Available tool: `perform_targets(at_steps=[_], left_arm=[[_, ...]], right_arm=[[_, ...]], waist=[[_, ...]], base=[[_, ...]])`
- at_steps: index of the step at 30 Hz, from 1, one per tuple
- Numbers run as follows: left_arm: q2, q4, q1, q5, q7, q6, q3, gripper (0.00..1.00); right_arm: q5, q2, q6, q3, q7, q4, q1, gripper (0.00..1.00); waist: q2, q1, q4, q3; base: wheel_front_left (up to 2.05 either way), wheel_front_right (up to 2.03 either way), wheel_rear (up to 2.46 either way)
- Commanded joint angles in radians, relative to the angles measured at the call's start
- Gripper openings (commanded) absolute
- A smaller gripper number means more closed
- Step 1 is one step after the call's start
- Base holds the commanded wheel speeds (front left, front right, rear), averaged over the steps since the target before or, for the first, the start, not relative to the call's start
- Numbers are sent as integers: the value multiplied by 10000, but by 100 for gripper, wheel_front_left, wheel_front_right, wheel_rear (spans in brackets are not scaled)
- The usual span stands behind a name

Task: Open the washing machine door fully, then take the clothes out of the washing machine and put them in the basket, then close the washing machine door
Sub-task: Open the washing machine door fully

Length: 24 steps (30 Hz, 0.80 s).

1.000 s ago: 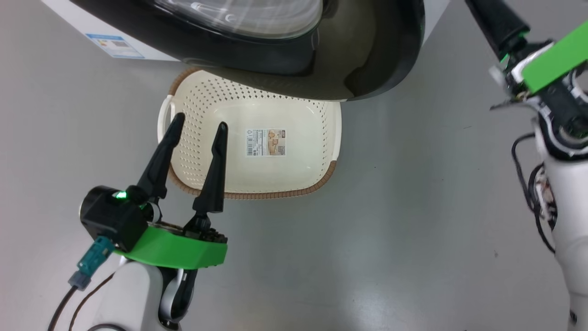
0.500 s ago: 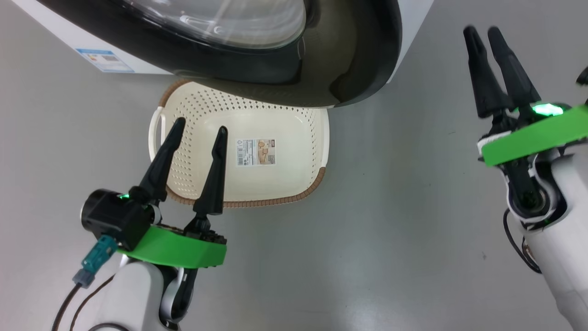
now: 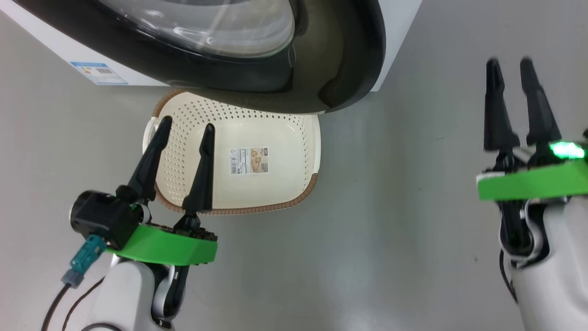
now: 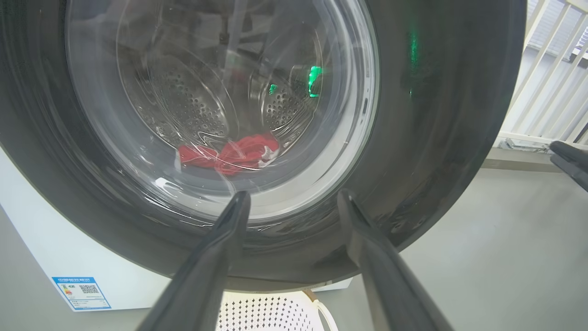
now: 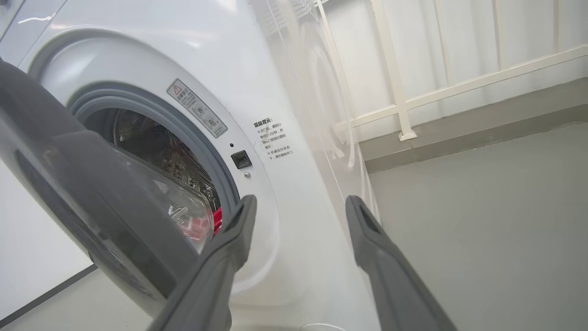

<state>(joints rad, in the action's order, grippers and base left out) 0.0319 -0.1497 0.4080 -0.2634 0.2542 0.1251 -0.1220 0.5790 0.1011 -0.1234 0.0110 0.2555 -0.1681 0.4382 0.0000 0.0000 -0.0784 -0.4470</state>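
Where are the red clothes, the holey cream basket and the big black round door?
red crumpled clothes [image 4: 229,155]: left wrist view, middle of the heap.
cream perforated plastic basket [image 3: 257,210]: head view, brown near rim.
round glossy black door [image 4: 436,115]: left wrist view, black rim.

The washing machine door [image 5: 69,193] stands ajar — red cloth [image 5: 217,216] inside.

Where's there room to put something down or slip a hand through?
Free: inside the basket, bare except a label, and the floor between it and the right gripper. Crowded: the basket's far end under the washing machine door, its left end below the left gripper.
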Motion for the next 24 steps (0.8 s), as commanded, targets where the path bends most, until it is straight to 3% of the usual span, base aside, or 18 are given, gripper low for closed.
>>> perform_targets(at_steps=[1,13,24], left_arm=[[183,266,-173,33,76,56,355,100],[183,358,-231,-44,76,56,497,100],[183,421,-211,-9,76,56,615,100]], right_arm=[[-264,-132,-73,-27,60,395,-332,100],[-2348,-491,-73,332,62,1617,-1422,100],[-2752,-507,-73,268,62,1881,-1620,100]], waist=[[0,0,25,57],[0,0,156,146],[0,0,184,48]], base=[[0,0,0],[0,0,0],[0,0,0]])
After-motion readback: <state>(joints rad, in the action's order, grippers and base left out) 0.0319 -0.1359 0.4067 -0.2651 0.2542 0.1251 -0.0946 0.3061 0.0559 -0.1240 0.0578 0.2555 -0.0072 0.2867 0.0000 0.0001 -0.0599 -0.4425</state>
